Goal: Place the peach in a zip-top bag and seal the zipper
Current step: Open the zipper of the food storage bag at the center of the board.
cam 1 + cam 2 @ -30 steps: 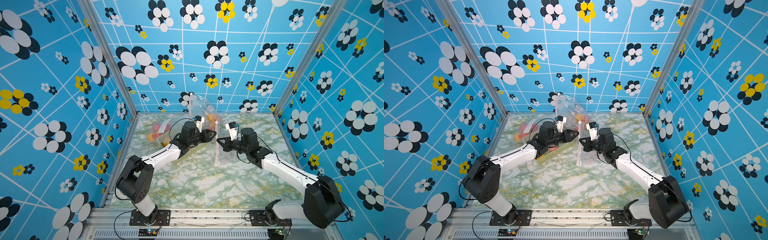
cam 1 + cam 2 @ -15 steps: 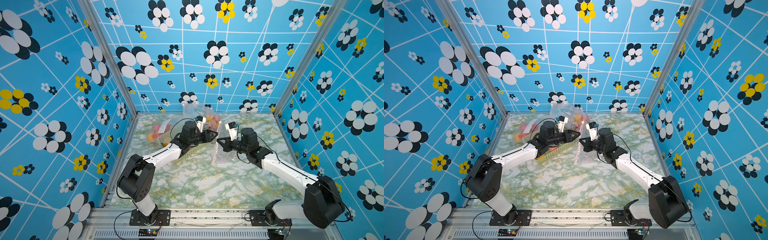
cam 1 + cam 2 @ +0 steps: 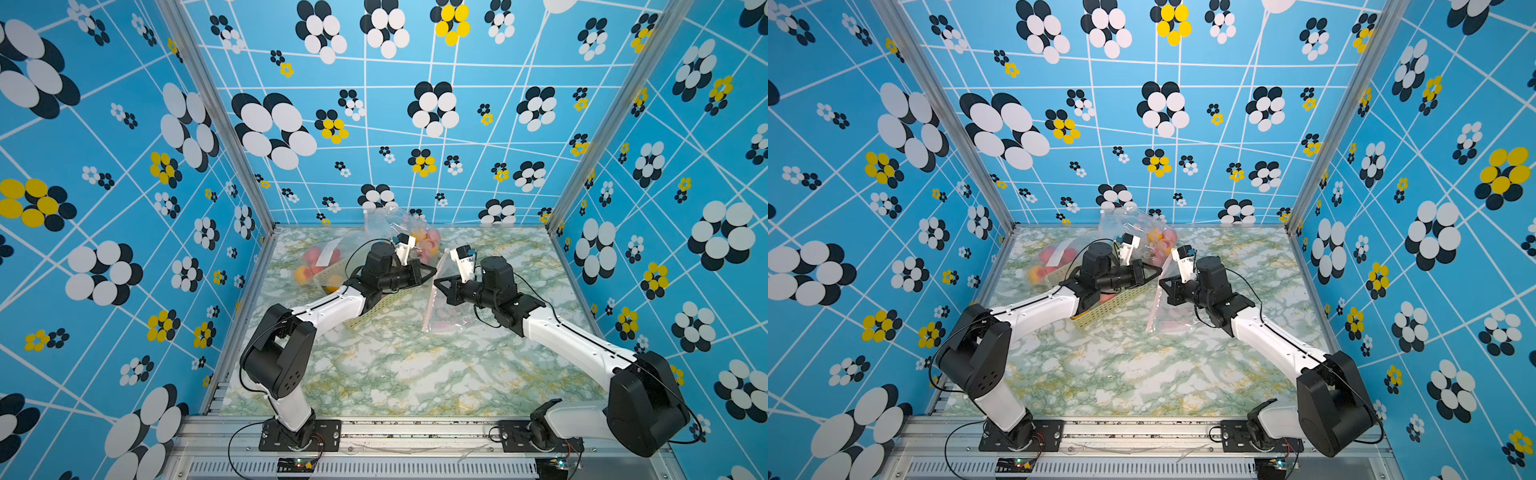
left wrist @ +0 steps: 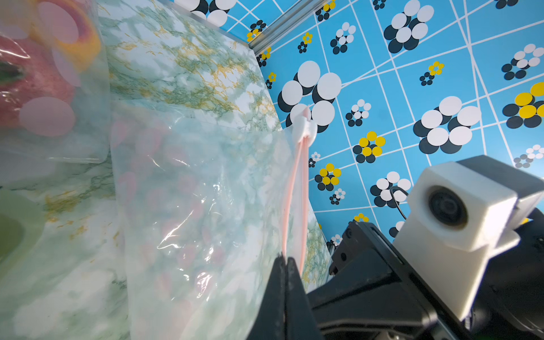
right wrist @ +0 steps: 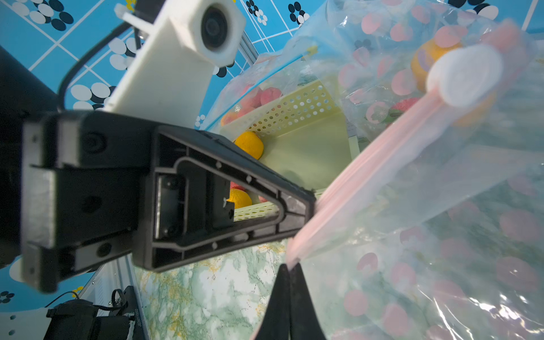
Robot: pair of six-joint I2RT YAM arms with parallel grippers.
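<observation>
Here, at mid-table, my two pincers meet tip to tip on one zip-top bag (image 3: 451, 320), which lies on the green-marbled table (image 3: 395, 374) with its mouth edge lifted off the surface. My left pincer (image 3: 430, 273) is closed, its jaws pressed together on the bag's pink zipper (image 5: 368, 170) partway along the strip. My right pincer (image 5: 290, 269) is likewise closed, its jaws pinching that same strip partway along, beside the left pincer. The white slider (image 5: 465, 75) sits at the strip's far end, well clear of both grips. The bag's clear film is printed with pink spots, and through it I cannot tell whether a peach is inside. Round orange-and-red fruit (image 5: 249, 144) lies in a perforated yellow basket (image 3: 374, 309) just left of the bag, partly under my left arm. Two more clear bags of fruit rest toward the far wall, one behind my pincers (image 3: 419, 239) and one at the far left (image 3: 322, 259).
</observation>
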